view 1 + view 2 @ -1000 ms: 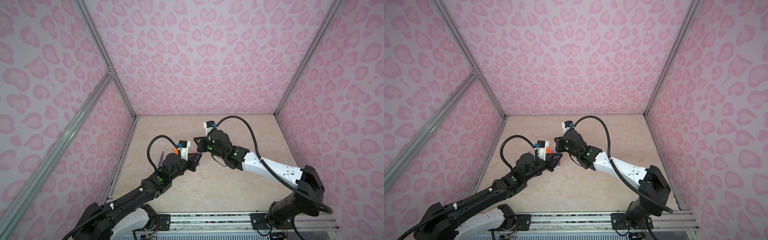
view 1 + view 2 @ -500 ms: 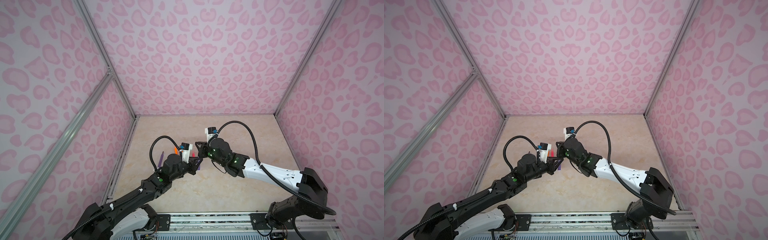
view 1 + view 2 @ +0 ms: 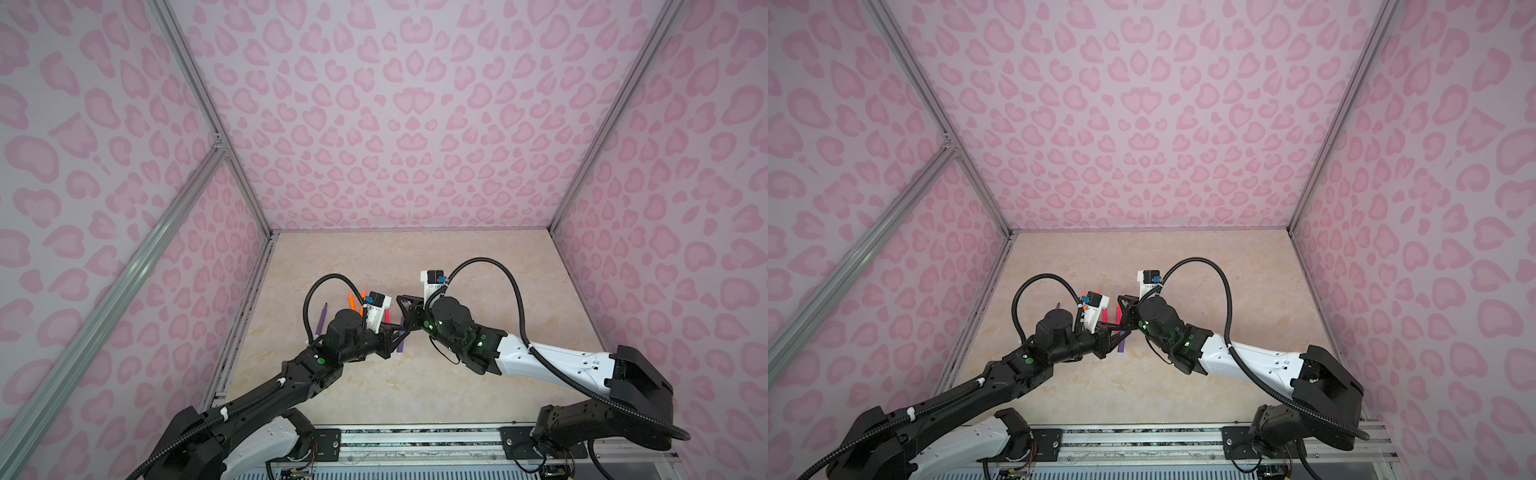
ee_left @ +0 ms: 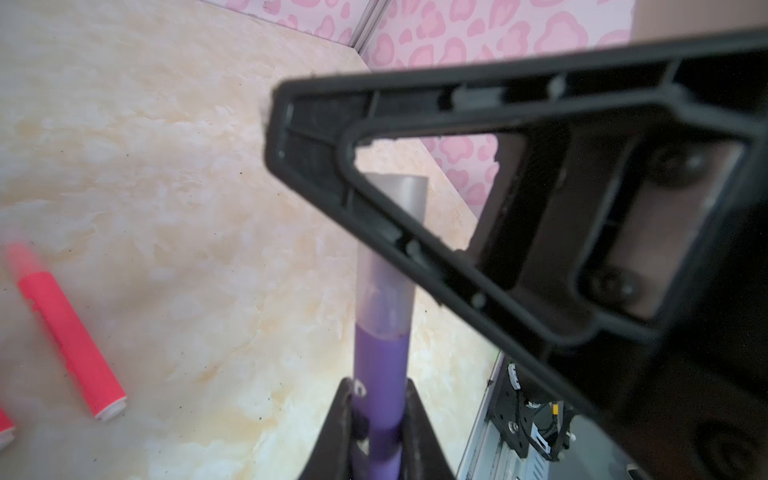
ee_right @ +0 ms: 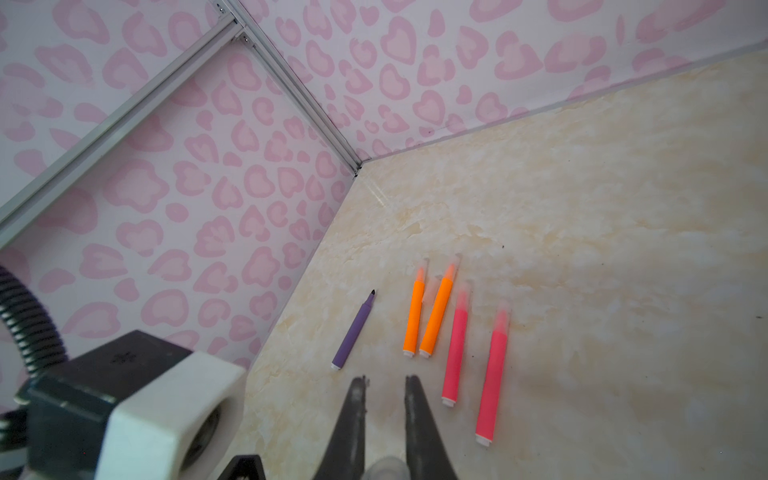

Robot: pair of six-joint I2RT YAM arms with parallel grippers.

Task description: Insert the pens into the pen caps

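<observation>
My left gripper (image 4: 378, 399) is shut on a purple pen (image 4: 380, 374), held off the table. A clear pen cap (image 4: 390, 291) sits over that pen's tip. My right gripper (image 5: 385, 380) is shut on the pen cap (image 5: 384, 467), whose end shows deep between the jaws. In both top views the two grippers (image 3: 397, 332) (image 3: 406, 326) meet tip to tip at mid-table. A second purple pen (image 5: 353, 332) lies uncapped near the left wall. Two orange pens (image 5: 413, 316) and two pink pens (image 5: 455, 353) lie beside it with faint caps on their tips.
The pens lie in a row on the beige table (image 3: 478, 266), behind the grippers and toward the left wall (image 3: 216, 291). Patterned pink walls close in three sides. A metal rail (image 3: 415, 436) runs along the front edge.
The right gripper has come down and nearer to the left gripper. The two now meet, with the cap over the purple pen's tip.
</observation>
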